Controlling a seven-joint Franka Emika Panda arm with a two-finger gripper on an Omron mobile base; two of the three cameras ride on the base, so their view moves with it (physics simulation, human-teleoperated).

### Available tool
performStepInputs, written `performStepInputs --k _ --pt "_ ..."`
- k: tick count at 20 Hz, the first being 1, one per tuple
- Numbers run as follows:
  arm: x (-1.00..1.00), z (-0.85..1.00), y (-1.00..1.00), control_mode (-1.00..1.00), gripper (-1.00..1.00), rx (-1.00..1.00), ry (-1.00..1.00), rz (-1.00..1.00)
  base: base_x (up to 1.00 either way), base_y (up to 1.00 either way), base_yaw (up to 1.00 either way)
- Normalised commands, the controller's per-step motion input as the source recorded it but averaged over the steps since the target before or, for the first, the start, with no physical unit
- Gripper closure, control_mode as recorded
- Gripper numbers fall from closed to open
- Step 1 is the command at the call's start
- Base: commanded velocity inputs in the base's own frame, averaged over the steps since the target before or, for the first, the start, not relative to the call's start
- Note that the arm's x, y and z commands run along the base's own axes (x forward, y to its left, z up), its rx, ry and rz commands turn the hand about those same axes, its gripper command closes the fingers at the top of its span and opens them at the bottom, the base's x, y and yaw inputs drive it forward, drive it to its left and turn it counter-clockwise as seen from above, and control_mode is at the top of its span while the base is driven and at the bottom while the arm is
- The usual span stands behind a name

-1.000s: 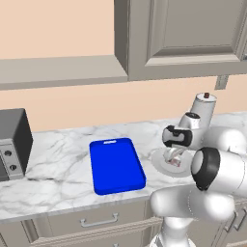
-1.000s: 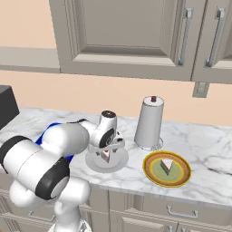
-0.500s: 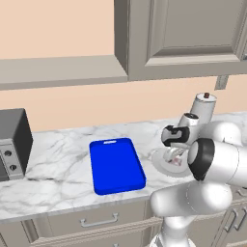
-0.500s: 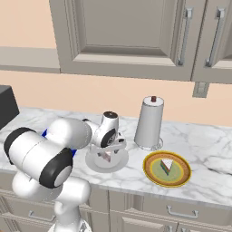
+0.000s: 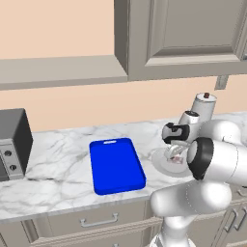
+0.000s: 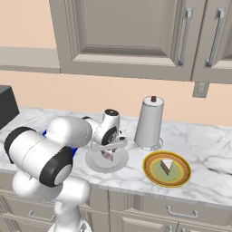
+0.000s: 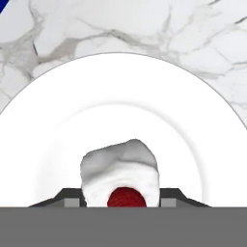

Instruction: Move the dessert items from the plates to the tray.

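The tray [image 5: 116,165], bright blue, lies flat on the marble worktop [image 5: 62,159], well to the left of the robot's working spot, with nothing on it. The pale plate [image 6: 107,161] sits to the right of the tray, under the robot's hand, and the yellow-orange plate [image 6: 166,168] lies further right, just in front of the paper towel roll [image 6: 148,122]. On that second plate rests the layered cake wedge [image 6: 167,164], untouched.

The cherry-topped cake wedge [image 7: 120,174] lies near the middle of the pale plate, and the gripper [image 7: 121,197] is down over it, a fingertip showing on each side of the wedge. The jaws stand narrow and close against its flanks; whether they already press it firmly I cannot tell.

The step in hand looks like taking hold of this first wedge. To do it well, the squeeze should be gentle and even on both sides, since the piece is small and soft-looking. Then a straight lift clear of the plate rim before swinging left to the tray would keep the plate from being dragged along.
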Motion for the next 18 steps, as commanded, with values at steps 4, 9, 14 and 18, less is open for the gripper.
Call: performStepInputs --k 4,9,14,18 --pt "-0.01 0.01 0.00 -1.00 1.00 0.00 0.00 0.00 0.00 0.00 0.00" --pt "-0.29 0.38 0.09 -1.00 1.00 0.00 0.00 0.00 0.00 0.00 0.00" --pt "-0.27 0.41 0.18 -1.00 1.00 0.00 0.00 0.00 0.00 0.00 0.00" --pt "-0.04 0.27 0.49 -1.00 1.00 0.00 -0.03 -0.01 0.00 0.00 0.00"
